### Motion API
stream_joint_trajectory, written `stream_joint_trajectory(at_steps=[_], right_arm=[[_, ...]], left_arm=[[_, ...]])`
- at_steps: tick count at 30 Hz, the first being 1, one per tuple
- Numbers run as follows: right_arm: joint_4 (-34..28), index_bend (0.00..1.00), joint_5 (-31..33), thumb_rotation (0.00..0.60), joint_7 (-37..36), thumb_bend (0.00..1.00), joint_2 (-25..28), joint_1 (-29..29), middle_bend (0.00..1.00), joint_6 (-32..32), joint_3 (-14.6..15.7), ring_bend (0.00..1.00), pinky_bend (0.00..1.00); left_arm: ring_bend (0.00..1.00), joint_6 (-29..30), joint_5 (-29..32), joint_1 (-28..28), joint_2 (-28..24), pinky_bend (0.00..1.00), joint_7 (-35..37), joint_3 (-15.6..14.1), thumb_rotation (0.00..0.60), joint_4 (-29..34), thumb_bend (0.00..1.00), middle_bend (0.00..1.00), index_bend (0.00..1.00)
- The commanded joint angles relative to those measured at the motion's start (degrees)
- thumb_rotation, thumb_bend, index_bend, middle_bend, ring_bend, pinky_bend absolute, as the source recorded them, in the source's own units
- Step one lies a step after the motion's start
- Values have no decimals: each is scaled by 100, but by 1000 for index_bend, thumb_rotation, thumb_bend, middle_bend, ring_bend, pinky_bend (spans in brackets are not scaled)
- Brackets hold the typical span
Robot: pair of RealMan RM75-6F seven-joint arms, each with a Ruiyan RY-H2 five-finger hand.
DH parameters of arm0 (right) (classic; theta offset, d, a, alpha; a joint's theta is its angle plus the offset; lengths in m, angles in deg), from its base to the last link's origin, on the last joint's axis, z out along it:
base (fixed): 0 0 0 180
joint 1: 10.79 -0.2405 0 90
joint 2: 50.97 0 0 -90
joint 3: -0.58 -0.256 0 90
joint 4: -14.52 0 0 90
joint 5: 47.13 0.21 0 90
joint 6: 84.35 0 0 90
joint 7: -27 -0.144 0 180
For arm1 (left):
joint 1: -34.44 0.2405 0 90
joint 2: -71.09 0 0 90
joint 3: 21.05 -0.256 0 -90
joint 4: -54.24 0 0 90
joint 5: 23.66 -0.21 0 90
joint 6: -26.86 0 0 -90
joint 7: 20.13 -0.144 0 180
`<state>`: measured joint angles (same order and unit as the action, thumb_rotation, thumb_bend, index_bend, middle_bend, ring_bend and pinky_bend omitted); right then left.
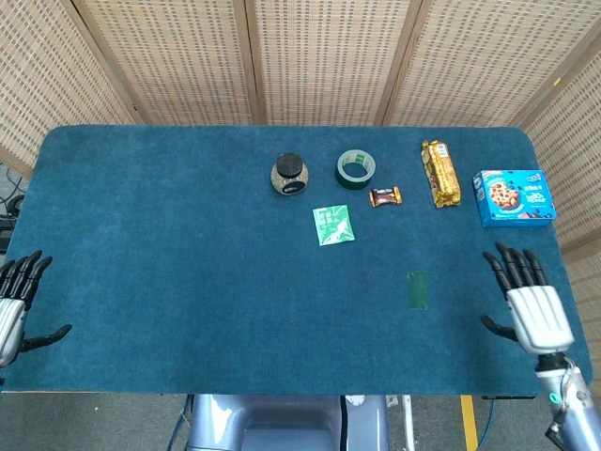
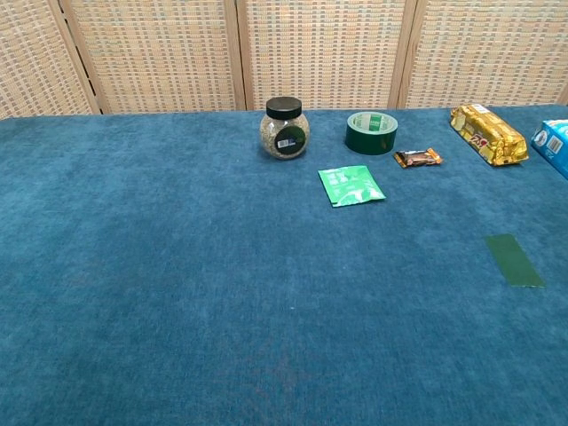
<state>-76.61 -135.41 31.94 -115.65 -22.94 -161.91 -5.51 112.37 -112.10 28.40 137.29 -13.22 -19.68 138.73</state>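
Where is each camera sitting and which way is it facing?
Head view: high above the near edge, looking steeply down on the whole blue table; the left hand and right hand show at the near corners, fingers spread.
Chest view: lower, looking across the table toward the wicker screen; no part of the robot shows.
Both share the jar, green tape roll, green sachet and gold snack pack.

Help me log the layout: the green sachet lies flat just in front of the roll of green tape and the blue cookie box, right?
Not quite. In the head view the green sachet lies in front of the jar and the roll of green tape; the blue cookie box sits far off to the side.
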Motion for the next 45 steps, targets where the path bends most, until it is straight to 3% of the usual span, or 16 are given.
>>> stream_joint_trajectory(at_steps=[1,5,10,17,30,45], right_arm=[[135,151,230,600,5,346,-78,-738,0,996,-222,0,0],[402,218,542,600,80,431,-285,-1322,0,1788,-423,0,0],[962,282,886,600,229,465,-641,-1828,0,2406,-569,0,0],[1613,306,1247,600,373,543,-1080,-2239,0,3064,-531,0,0],[2279,323,1260,600,479,618,-1577,-2605,0,3579,-221,0,0],[2303,327,1309,600,768,620,-1748,-2663,0,3621,79,0,0]], left_arm=[[0,-72,63,-38,21,0,-47,33,600,3,0,0,0],[0,-194,196,-99,45,0,-126,100,600,19,0,0,0],[0,-327,357,-151,70,0,-237,160,600,35,0,0,0],[0,-536,496,-239,122,0,-337,192,600,14,0,0,0],[0,-692,710,-349,282,0,-450,308,600,-179,0,0,0],[0,-607,631,-323,260,0,-456,260,600,-115,0,0,0]])
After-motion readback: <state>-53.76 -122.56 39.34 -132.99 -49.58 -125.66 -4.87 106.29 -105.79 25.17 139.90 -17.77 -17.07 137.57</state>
